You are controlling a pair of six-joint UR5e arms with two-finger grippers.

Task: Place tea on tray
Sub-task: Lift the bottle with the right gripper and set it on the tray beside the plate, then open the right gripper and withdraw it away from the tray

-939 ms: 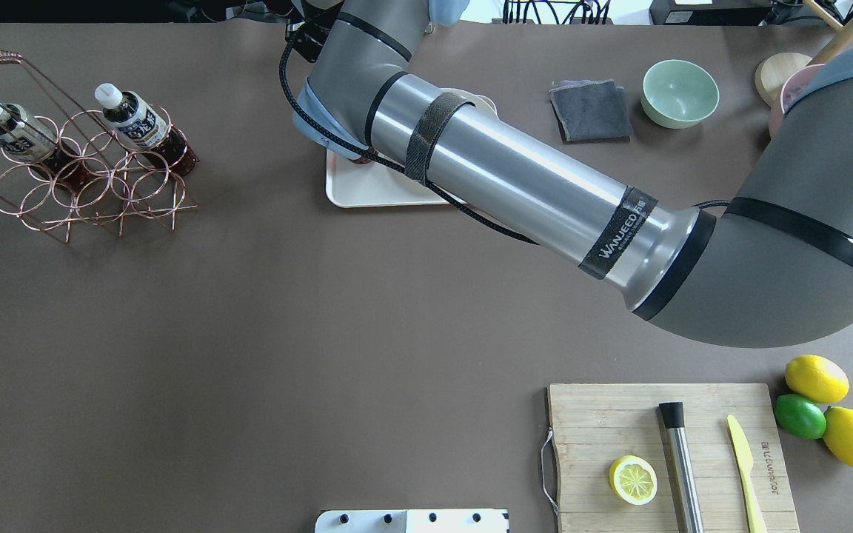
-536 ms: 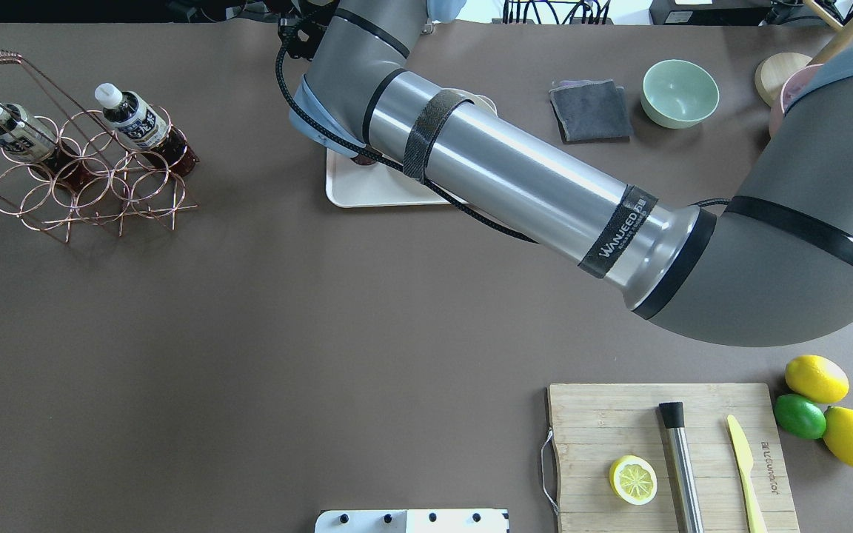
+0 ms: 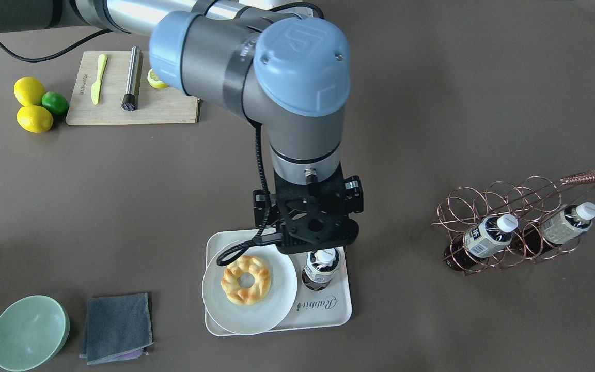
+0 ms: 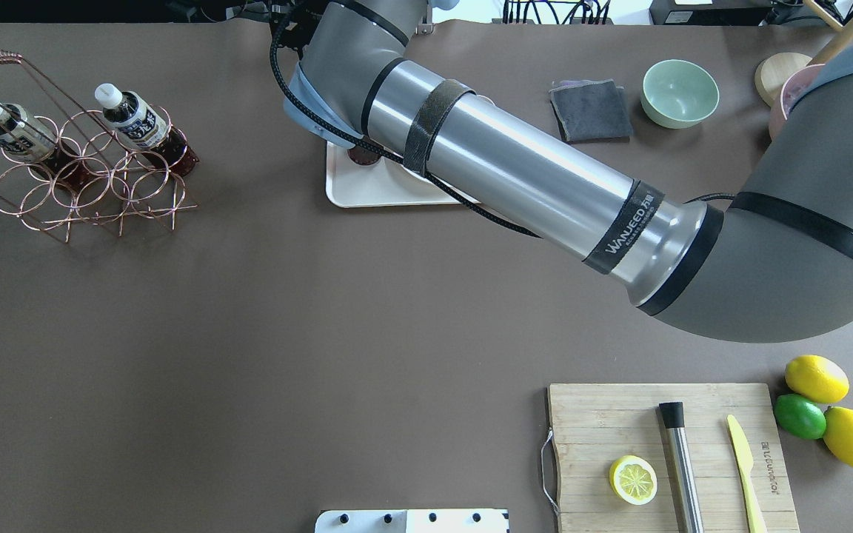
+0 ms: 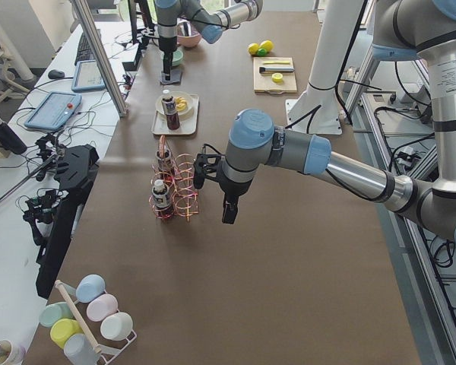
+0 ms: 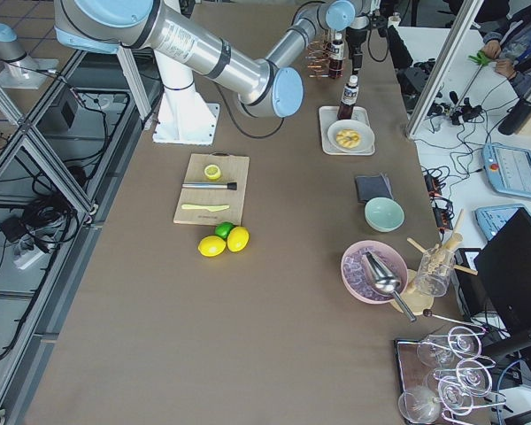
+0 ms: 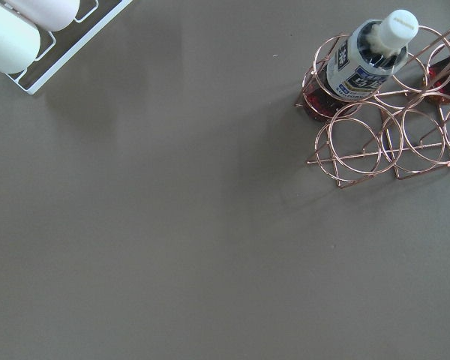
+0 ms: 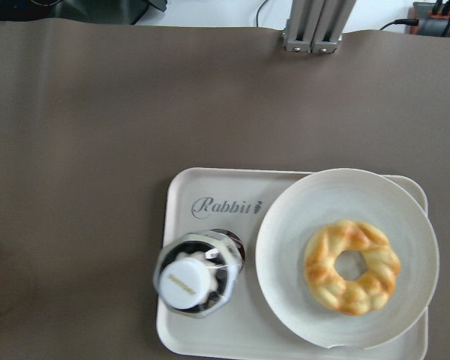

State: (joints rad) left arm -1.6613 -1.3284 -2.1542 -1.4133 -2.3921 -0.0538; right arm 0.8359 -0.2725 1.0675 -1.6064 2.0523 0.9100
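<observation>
One tea bottle (image 3: 321, 266) stands upright on the cream tray (image 3: 328, 310), beside the round plate (image 3: 277, 299) that holds a ring pastry. My right gripper (image 3: 318, 242) hangs straight above the bottle's white cap, open and apart from it. The right wrist view looks down on the bottle (image 8: 199, 281) and the tray (image 8: 210, 187), and no finger touches the bottle. Two more tea bottles (image 3: 486, 235) lie in the copper rack. My left gripper (image 5: 228, 211) hangs over the table next to the rack. I cannot tell whether it is open or shut.
The copper wire rack (image 3: 525, 206) stands on the robot's left side. A green bowl (image 3: 29, 333) and a grey cloth (image 3: 116, 328) lie beyond the tray. A cutting board (image 3: 173, 111) with knife, steel rod and lemon half, plus lemons and a lime (image 3: 55, 102), lies near the robot's right.
In the overhead view the right arm's wrist end has drifted toward the far table edge. More of the tray and of the bottle's dark base shows beside it.
</observation>
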